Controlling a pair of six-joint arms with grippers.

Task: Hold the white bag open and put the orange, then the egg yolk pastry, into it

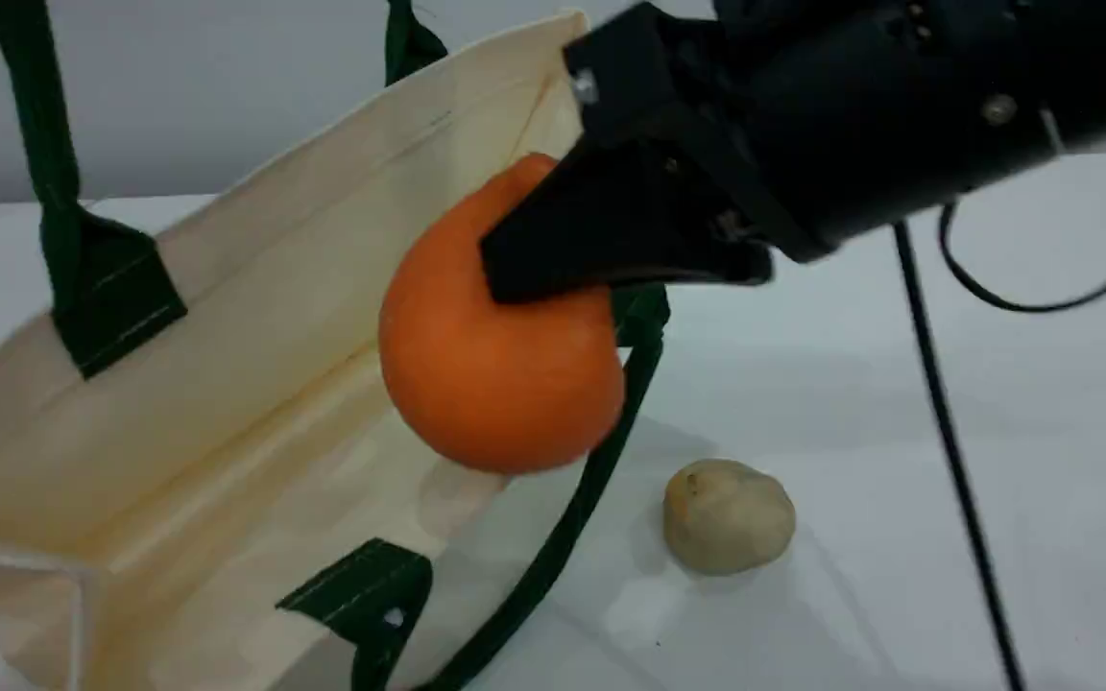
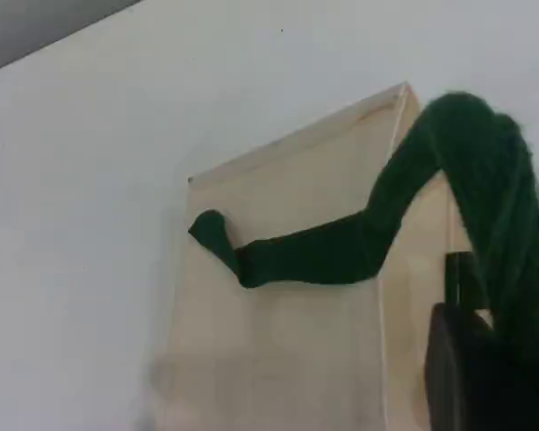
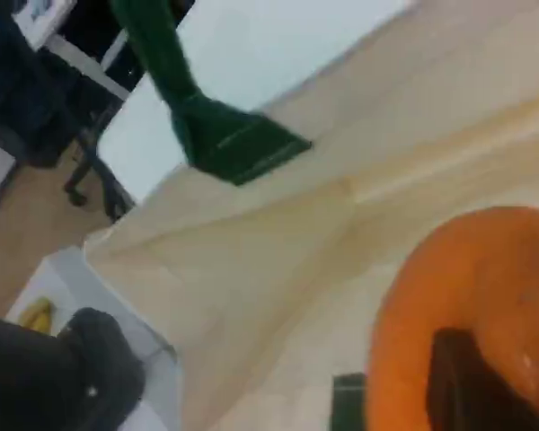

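Note:
The white bag [image 1: 255, 288] lies on its side with its mouth gaping toward the right. Its far dark green handle [image 1: 39, 144] is pulled straight up out of the scene view. In the left wrist view that strap [image 2: 341, 251] runs to my left gripper [image 2: 472, 377], which is shut on it above the bag [image 2: 287, 359]. My right gripper [image 1: 534, 259] is shut on the orange [image 1: 505, 384] and holds it in the air at the bag's mouth. The right wrist view shows the orange [image 3: 467, 278] over the bag's inner wall [image 3: 278, 260]. The egg yolk pastry [image 1: 728, 515] rests on the table right of the bag.
The bag's near handle [image 1: 572, 509] lies slack on the white table [image 1: 899, 384] between the bag and the pastry. A thin black cable [image 1: 947, 432] hangs from the right arm down past the pastry's right side. A chair [image 3: 81, 171] stands beyond the table's edge.

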